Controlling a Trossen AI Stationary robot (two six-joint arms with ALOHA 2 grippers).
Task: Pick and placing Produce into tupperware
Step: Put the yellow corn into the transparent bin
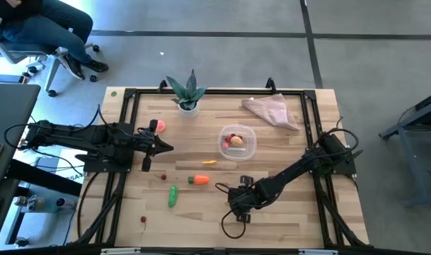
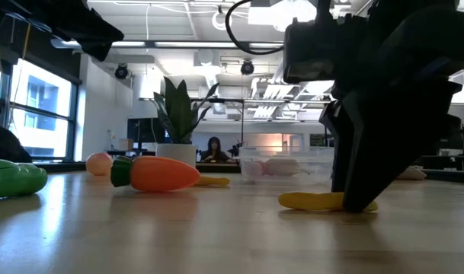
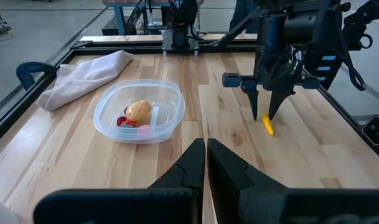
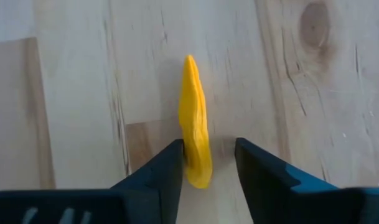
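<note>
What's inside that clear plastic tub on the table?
Inside the clear tub lie a beige potato and some small red pieces beside it. Whatever lies beneath the potato is covered, so I cannot tell.

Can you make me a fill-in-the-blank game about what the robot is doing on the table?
1. The right gripper has its fingers on either side of a ____ piece lying on the table.
2. The carrot is colored ____.
3. The potato lies inside the clear ____.
4. The left gripper is ____ and holds nothing.

Missing words: yellow; orange; tupperware; shut
</note>
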